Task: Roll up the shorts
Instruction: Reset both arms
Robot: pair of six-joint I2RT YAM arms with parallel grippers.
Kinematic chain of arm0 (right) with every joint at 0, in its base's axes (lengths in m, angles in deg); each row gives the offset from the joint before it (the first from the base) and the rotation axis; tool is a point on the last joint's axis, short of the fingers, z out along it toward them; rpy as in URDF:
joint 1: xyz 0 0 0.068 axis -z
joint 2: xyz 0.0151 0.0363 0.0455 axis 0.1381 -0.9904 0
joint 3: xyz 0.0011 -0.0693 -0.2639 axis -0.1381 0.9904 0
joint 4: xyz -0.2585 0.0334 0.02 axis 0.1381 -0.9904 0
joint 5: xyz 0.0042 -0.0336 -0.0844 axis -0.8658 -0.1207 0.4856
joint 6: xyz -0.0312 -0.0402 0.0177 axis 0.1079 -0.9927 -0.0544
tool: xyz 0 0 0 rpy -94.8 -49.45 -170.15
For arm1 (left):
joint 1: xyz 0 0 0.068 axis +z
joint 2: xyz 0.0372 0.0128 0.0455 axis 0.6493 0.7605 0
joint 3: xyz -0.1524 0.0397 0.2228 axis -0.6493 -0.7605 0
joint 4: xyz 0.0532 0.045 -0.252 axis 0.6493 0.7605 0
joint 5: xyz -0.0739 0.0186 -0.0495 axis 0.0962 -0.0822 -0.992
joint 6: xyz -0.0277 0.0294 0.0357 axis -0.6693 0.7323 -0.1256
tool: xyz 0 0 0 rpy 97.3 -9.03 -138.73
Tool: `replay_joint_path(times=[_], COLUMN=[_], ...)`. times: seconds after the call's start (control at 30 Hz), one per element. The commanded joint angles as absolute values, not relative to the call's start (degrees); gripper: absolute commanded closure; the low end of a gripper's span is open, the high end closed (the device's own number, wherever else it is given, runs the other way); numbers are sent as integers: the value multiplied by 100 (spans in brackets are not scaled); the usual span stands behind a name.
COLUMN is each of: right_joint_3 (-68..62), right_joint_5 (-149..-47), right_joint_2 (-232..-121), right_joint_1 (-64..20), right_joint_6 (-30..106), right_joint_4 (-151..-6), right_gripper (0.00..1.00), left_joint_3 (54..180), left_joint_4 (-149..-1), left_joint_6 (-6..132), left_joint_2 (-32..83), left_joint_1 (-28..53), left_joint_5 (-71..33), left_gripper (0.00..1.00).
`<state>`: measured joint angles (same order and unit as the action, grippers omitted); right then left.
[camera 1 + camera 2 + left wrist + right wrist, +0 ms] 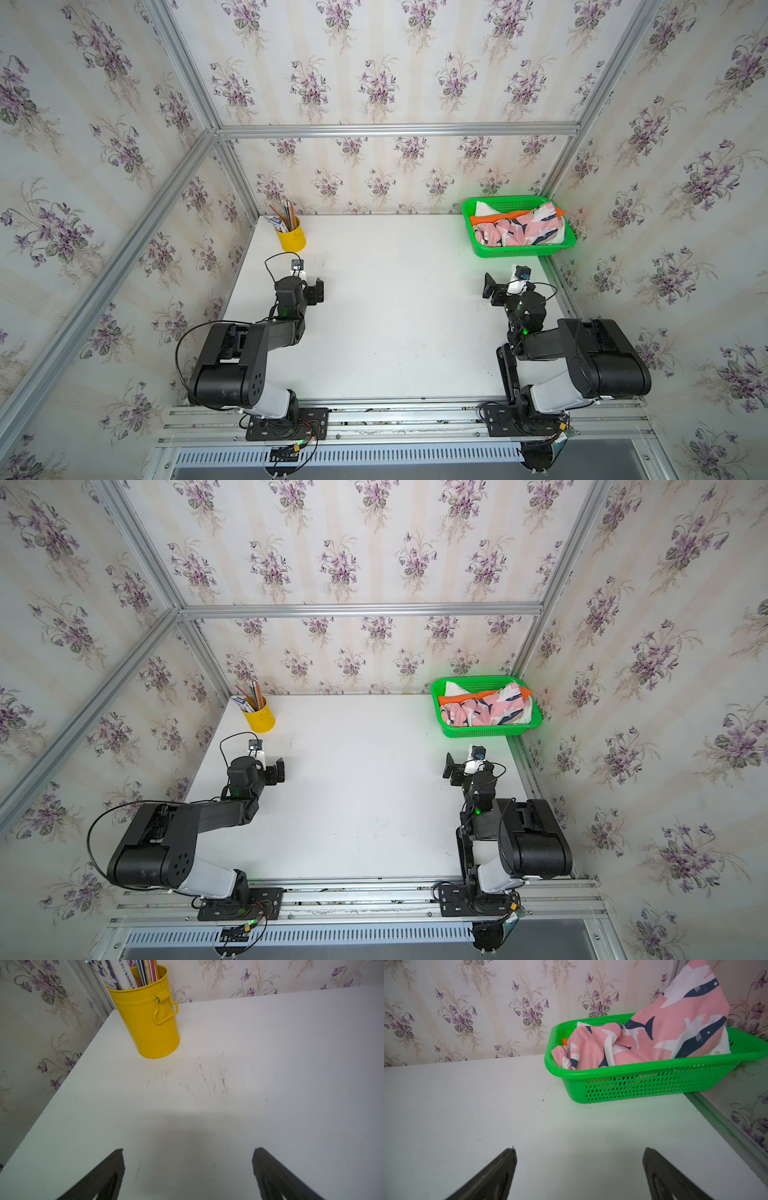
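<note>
Your left gripper point(189, 1149) hangs over the bench point(395, 311) near its left edge. The jaws are spread wide, with nothing between them but bare white board. It faces the far left corner, where a yellow tin point(149, 1022) stands upright, stuffed with pencils point(286, 212) and some printed cards.

Over on your other side, the right gripper point(579, 1148) is every bit as wide and just as empty. It sits close to the bench's right edge, looking towards the far right corner.

All the cloth is in that corner. A green basket point(654, 1086) sits there, its right end poking past the bench's right edge towards the wall.

- **Top of the pile:** the pink shark-print shorts point(675, 1028) lie crumpled, one flap rearing up above the basket's rim.
- **Underneath:** in both top views the orange shorts point(498, 217) show as a strip along the far side of the pink.
- **Lowest:** the white shorts point(484, 208) peek out at the basket's far left corner.

Neither gripper touches the basket or any cloth, and the right one is the nearer.
</note>
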<state>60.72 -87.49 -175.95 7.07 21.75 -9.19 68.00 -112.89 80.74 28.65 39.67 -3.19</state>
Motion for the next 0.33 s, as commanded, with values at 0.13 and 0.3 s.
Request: replay_joint_path(times=[0.13,0.3], right_joint_3=[6006,6097], right_joint_5=[-8548,-8401], right_joint_2=[-17649,-17587], right_joint_1=[550,477], right_joint_6=[1984,1958], right_joint_4=[-767,-677], right_gripper=[0,0], left_joint_3=[6844,6835], left_joint_4=[-11304,-11336], left_joint_6=[8158,8150], left_joint_2=[2816,2830], left_joint_1=[3952,3952], left_joint_5=[-342,-342], left_gripper=[1,1])
